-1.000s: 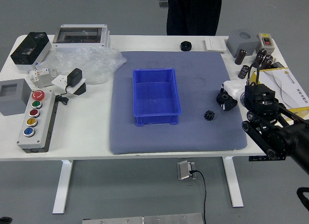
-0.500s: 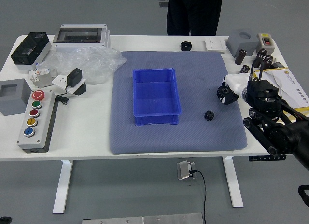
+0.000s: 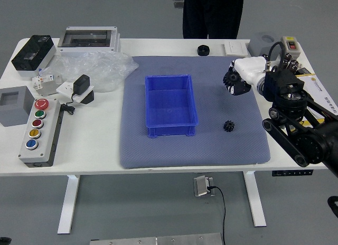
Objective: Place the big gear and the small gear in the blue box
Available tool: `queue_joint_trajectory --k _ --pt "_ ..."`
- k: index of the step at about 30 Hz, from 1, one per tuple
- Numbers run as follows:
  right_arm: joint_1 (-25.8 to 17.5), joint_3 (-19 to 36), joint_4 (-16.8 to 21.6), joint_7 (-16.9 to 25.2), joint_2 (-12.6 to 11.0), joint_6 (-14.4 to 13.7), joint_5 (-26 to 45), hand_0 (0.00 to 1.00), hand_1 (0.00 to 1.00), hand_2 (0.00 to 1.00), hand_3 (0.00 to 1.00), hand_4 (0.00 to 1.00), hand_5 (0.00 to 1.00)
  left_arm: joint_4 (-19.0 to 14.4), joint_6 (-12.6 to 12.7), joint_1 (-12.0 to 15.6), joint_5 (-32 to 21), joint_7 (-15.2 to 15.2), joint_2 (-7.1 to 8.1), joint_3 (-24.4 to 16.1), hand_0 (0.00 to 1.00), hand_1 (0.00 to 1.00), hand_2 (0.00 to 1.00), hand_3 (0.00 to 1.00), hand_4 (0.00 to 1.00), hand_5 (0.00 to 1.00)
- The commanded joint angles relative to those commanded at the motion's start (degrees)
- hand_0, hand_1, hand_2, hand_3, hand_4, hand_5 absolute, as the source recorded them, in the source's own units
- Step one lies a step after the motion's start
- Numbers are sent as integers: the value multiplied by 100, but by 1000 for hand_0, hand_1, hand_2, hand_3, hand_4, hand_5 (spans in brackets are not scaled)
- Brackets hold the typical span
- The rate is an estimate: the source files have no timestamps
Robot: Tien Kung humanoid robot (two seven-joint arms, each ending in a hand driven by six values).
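My right hand (image 3: 238,83) is above the right part of the grey-blue mat, its fingers curled around the dark big gear (image 3: 230,77). Fingers partly cover this gear, and its toothed edge shows at their left. The small black gear (image 3: 228,126) lies on the mat below the hand in the picture, right of the blue box. The open blue box (image 3: 171,131) stands mid-mat, left of both gears, with nothing visible inside. My left hand is out of view.
A black round part (image 3: 203,50) lies at the mat's far edge. Plastic wrap (image 3: 108,71) and a button panel (image 3: 41,134) are on the left. Beneath the right arm lies a yellow-edged sheet (image 3: 316,96). A person in dark trousers (image 3: 213,15) stands at the far side.
My right hand has risen and moved up and left in the picture, carrying the big gear. The small gear and the blue box have not moved.
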Motion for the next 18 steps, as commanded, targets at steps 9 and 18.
queue_joint_trajectory --k 9,18 --pt "277 -279 321 -11 573 21 0 599 486 488 536 471 272 0 -13 3 59 7 13 -2 822 781 774 750 658 377" --pt "295 -544 118 -2 1128 -37 0 600 486 492 536 473 272 0 -18 8 73 6 6 6 822 782 774 750 658 377"
